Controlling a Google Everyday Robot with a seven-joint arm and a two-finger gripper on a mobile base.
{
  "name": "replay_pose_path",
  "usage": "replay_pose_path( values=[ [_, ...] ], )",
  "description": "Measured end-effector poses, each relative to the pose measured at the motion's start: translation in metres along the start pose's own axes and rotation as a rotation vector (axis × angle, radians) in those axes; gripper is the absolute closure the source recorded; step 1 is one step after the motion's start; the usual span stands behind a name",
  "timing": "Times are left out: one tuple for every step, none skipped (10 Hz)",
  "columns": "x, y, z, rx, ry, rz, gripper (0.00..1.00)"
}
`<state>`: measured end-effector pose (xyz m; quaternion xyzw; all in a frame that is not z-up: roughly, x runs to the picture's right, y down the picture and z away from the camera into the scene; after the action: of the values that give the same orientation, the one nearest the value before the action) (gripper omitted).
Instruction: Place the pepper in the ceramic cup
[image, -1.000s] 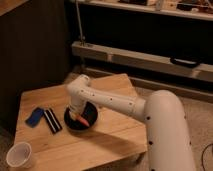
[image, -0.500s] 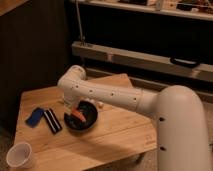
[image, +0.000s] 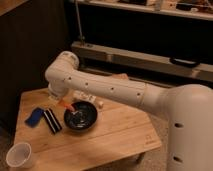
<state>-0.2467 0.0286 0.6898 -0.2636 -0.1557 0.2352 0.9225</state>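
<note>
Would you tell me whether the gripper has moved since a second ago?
Yes. The gripper has shifted left, from above the middle of the black bowl to its upper-left rim, with the pepper at its tip.

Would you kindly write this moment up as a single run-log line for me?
tool over left rim of black bowl | pepper at tool tip | ceramic cup on table corner nearest camera, pepper not yet in it

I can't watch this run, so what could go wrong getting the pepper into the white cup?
The pepper is at the gripper, just over the left rim of the black bowl; a slip could drop it into the bowl. The ceramic cup stands close to a corner of the table, so a nudge might knock it off.
</note>
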Motion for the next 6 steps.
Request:
replay_pose_path(
  values=[
    [-0.025, 0.011, 0.004, -0.068, -0.064, -0.065, 1.0],
    [-0.05, 0.029, 0.013, -0.143, -0.11, -0.135, 1.0],
    [-0.07, 0.047, 0.026, -0.222, -0.147, -0.195, 1.0],
    [-0.083, 0.061, 0.039, -0.323, -0.184, -0.246, 1.0],
    [-0.092, 0.072, 0.05, -0.433, -0.208, -0.293, 1.0],
    [-0.097, 0.088, 0.059, -0.525, -0.228, -0.347, 1.0]
  ],
)
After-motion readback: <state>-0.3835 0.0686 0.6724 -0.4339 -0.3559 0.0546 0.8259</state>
